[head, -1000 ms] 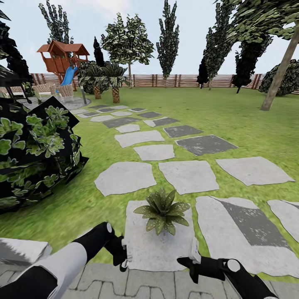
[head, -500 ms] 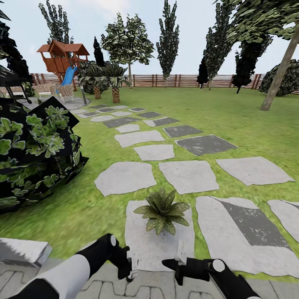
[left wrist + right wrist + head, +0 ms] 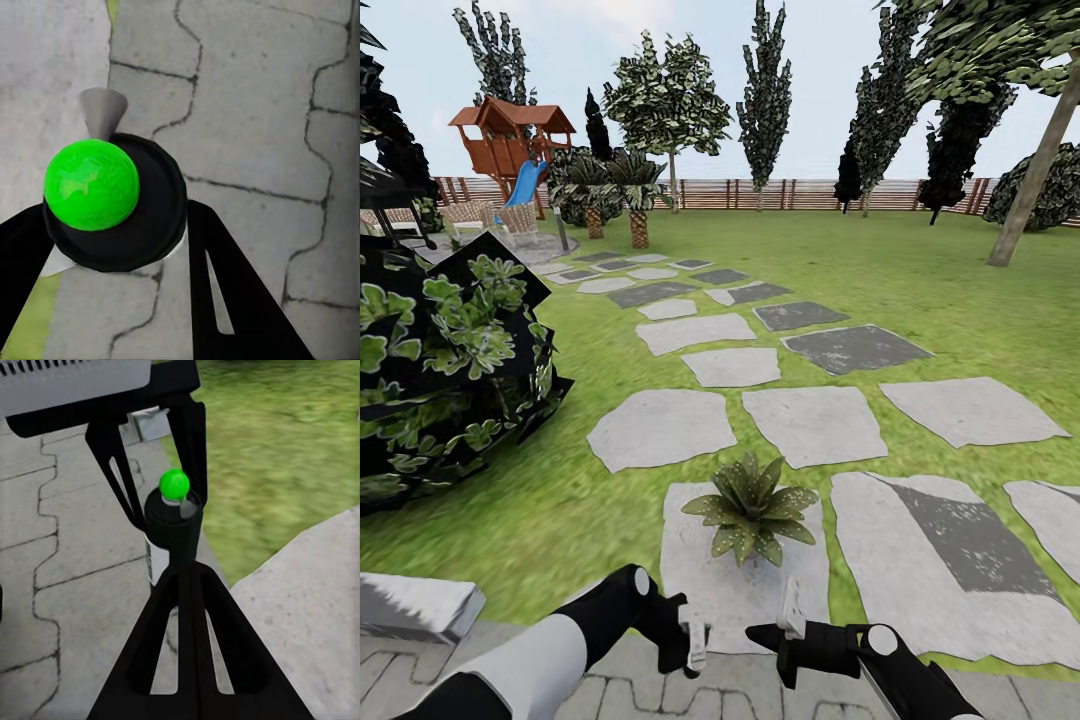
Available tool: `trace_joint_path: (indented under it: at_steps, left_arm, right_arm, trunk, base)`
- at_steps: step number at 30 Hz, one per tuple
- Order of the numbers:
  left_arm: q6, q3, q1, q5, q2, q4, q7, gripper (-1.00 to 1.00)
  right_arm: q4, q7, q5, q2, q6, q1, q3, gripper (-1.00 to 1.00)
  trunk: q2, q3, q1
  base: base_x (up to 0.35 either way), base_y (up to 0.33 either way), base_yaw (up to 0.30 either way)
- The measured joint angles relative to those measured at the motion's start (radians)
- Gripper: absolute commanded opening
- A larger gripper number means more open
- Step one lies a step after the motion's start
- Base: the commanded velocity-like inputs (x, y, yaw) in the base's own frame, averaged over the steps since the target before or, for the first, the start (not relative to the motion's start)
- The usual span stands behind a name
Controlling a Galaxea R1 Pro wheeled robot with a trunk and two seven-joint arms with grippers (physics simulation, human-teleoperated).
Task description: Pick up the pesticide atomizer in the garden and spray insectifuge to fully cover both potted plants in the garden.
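Note:
The pesticide atomizer (image 3: 146, 217), dark with a bright green knob and a grey nozzle, sits between the fingers of my left gripper (image 3: 120, 221), which is shut on it. The right wrist view has the atomizer (image 3: 172, 521) upright in those fingers, over the grey paving. Low in the head view, my left gripper (image 3: 693, 640) and right gripper (image 3: 762, 634) face each other a short gap apart. My right gripper (image 3: 186, 571) is shut, its tips just short of the bottle. One potted plant (image 3: 752, 512), its leaves dotted with whitish specks, stands on a pale stone just beyond both grippers.
A big dark leafy bush (image 3: 450, 370) crowds the left. Pale stepping stones (image 3: 815, 425) lead over the lawn toward a wooden fence (image 3: 800, 193) and a red playhouse (image 3: 510, 140). Grey paving (image 3: 740, 690) lies under the arms. A slanted tree trunk (image 3: 1035, 170) stands far right.
Both grippers have closed in on each other: the left one moved right with the atomizer, the right one moved left. The plant and the camera have stayed put.

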Motion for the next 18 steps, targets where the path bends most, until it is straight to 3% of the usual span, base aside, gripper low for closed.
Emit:
trace_joint_path:
  at_steps: [5,10,18]
  left_arm:
    - [-0.005,0.0,0.006,0.0,-0.007,0.0,-0.018,-1.0]
    - [-0.003,0.0,0.012,0.001,-0.037,0.0,-0.022,-1.0]
    - [0.0,0.0,0.012,0.0,-0.058,0.0,-0.014,-1.0]
  right_arm:
    - [0.001,0.0,0.001,0.0,0.0,0.0,0.0,-1.0]
    - [0.002,-0.001,0.001,0.0,0.0,-0.001,0.0,-1.0]
    - [0.002,-0.001,0.001,0.001,0.0,-0.001,0.001,-1.0]
  trunk:
    - [0.0,0.0,0.0]
    - [0.0,0.0,0.0]
    - [0.0,0.0,0.0]
  base:
    - [0.0,0.0,0.0]
    - [0.0,0.0,0.0]
    - [0.0,0.0,0.0]
